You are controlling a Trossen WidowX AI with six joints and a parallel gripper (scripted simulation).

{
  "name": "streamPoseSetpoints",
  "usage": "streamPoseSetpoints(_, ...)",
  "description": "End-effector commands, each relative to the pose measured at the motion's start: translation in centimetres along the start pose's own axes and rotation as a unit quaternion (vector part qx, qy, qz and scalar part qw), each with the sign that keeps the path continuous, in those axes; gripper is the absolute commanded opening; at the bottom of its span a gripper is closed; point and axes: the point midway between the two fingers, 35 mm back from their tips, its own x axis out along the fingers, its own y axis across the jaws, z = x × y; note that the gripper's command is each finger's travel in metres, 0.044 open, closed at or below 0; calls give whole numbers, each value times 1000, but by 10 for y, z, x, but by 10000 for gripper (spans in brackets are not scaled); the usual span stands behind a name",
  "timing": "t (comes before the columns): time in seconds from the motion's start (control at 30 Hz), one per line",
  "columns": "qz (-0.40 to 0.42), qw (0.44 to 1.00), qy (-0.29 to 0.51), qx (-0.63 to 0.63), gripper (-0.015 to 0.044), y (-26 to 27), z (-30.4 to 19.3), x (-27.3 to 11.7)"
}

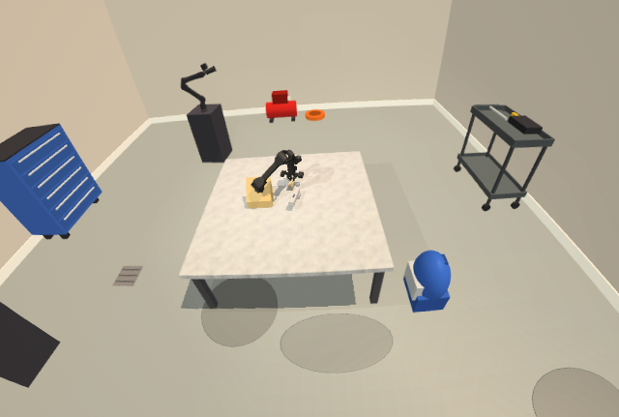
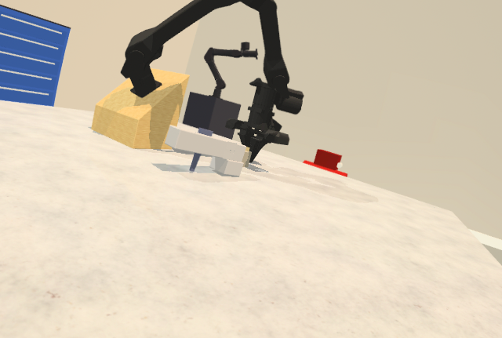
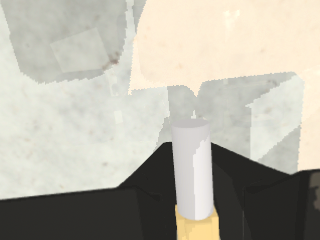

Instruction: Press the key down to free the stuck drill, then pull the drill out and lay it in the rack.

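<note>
My gripper [image 2: 252,159] [image 3: 183,150] is shut on the drill [image 3: 192,170], which shows as a light grey cylinder with a yellow part in the wrist view. The fingers point down, low above the table behind the white fixture's right end. The tan rack [image 2: 246,160] shows only as a sliver beside the fingers in the exterior view; whether the drill touches it cannot be told. The white fixture [image 2: 202,143] is a raised beam with a foot at its right end. The dark blue key [image 2: 194,162] passes through it at a tilt, with its flat top on the beam.
The yellow wedge-shaped base [image 1: 259,198] [image 2: 117,123] carries the arm at the left of the fixture. The pale table [image 1: 300,242] [image 2: 251,253] bears everything. A blue cabinet [image 1: 47,182], a red compressor [image 1: 280,108] and a cart [image 1: 489,172] stand off the table.
</note>
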Motion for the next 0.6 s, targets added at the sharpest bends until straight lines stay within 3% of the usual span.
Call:
streamPoseSetpoints(0.0,1,1000,5,-2,0,0,-2,7)
streamPoseSetpoints(0.57,1,1000,5,-2,0,1,-4,9)
